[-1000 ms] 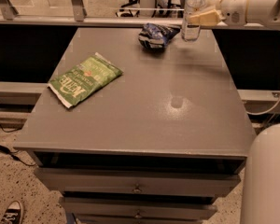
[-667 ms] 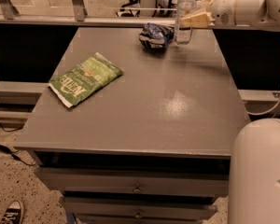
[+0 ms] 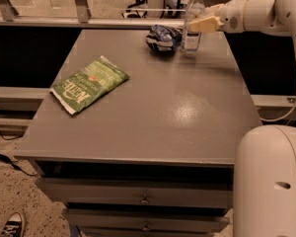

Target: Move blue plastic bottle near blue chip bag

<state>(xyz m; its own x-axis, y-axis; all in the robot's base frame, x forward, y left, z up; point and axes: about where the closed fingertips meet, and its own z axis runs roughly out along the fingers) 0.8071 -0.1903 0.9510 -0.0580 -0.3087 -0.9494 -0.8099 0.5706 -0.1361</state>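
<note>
Gripper closed on upright bottle; blue bag just left, below gripper, on table.

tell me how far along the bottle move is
Mostly done: the blue plastic bottle stands upright at the far edge of the table, close beside the blue chip bag; whether they touch is unclear. In hand: the gripper holds the bottle's upper body from the right. Left: open the fingers and draw the arm away, ideally without tipping the bottle.
</note>
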